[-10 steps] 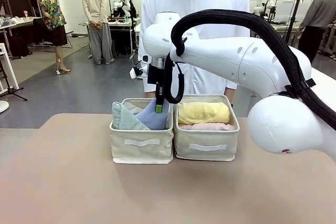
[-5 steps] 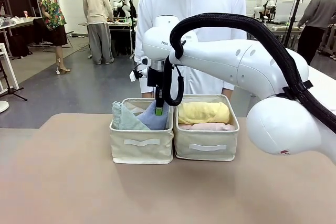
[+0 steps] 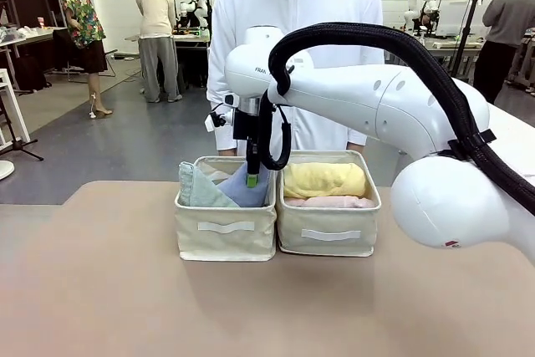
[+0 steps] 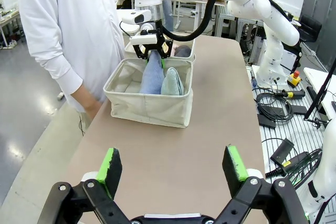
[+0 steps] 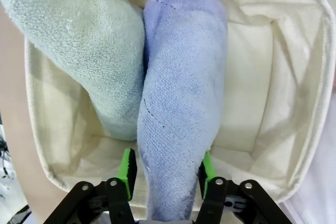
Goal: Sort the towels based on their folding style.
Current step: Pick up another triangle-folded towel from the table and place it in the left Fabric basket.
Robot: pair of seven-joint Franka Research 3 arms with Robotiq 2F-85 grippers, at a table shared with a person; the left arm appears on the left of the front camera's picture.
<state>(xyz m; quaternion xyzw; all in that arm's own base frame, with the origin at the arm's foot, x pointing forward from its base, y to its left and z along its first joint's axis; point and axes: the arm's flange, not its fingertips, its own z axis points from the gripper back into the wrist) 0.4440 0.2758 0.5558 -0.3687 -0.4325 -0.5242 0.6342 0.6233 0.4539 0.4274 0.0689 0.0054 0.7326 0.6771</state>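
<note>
Busy lab floor behind, people standing around at other benches in the upper left of the front view, and a person in a white hoodie [image 3: 292,48] right at the far edge of the beige tabletop [image 3: 109,290].

So what just changed: the right tool [image 3: 252,180] was pinched shut on the periwinkle blue cone towel [image 5: 181,103] a second ago, and now its green pads stand apart on either side of the towel's lower end, touching it or nearly so. Looks like a release to me. The blue cone leans in the left bin [image 3: 226,236] right against the pale green-grey cone towel [image 5: 79,45], while the yellow roll [image 3: 324,179] and pink roll [image 3: 333,201] lie in the right bin [image 3: 328,240]. So both cones share one bin and the rolls I can see share the other; sorting looks close to done, though I can't see every towel.

Room-wise: the right tool sits down in the left bin, astride the blue towel's end, so straight up is the clean way out. The bins touch side by side, mid-frame. Lower half of the front view is bare tabletop. The left tool [image 4: 173,163] hangs wide open out of the front view, holding nothing.
</note>
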